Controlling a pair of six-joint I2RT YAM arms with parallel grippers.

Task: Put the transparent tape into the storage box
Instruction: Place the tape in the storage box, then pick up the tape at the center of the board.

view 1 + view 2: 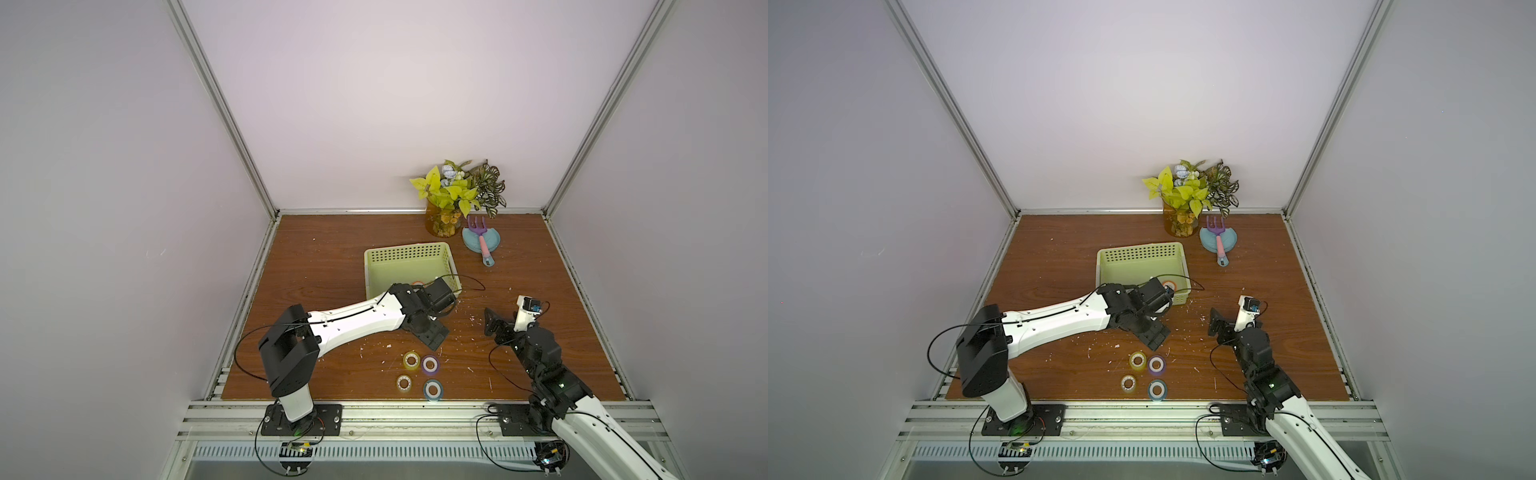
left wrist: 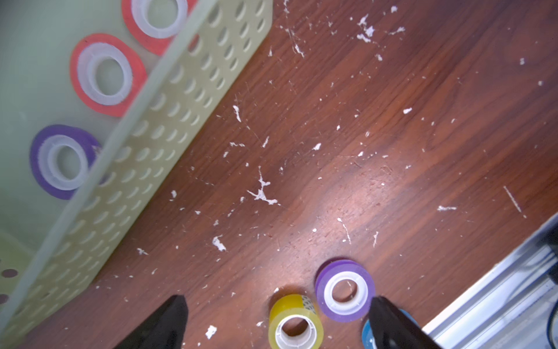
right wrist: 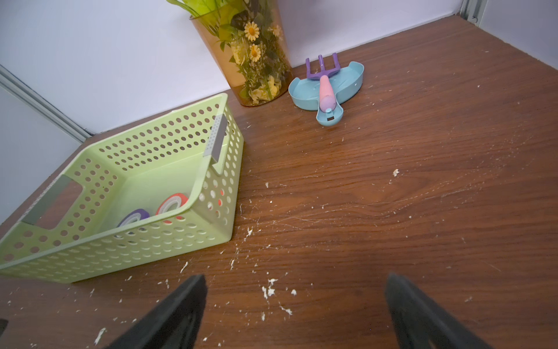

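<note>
Yellow tape roll lies near the left pincer, fingers spread wide.

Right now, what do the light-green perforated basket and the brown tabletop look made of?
Light-green perforated basket: likely moulded plastic, smooth satin, uniform round holes, rounded rim.
Brown tabletop: wood grain, perhaps laminate, slight sheen under light, scattered white flecks.

The light-green perforated storage box sits mid-frame in both top views, two red rolls and a boxed purple roll flat inside (by its lower wall). At lower centre, yellow roll, loose purple roll, clear roll and blue roll lie flat.
</note>
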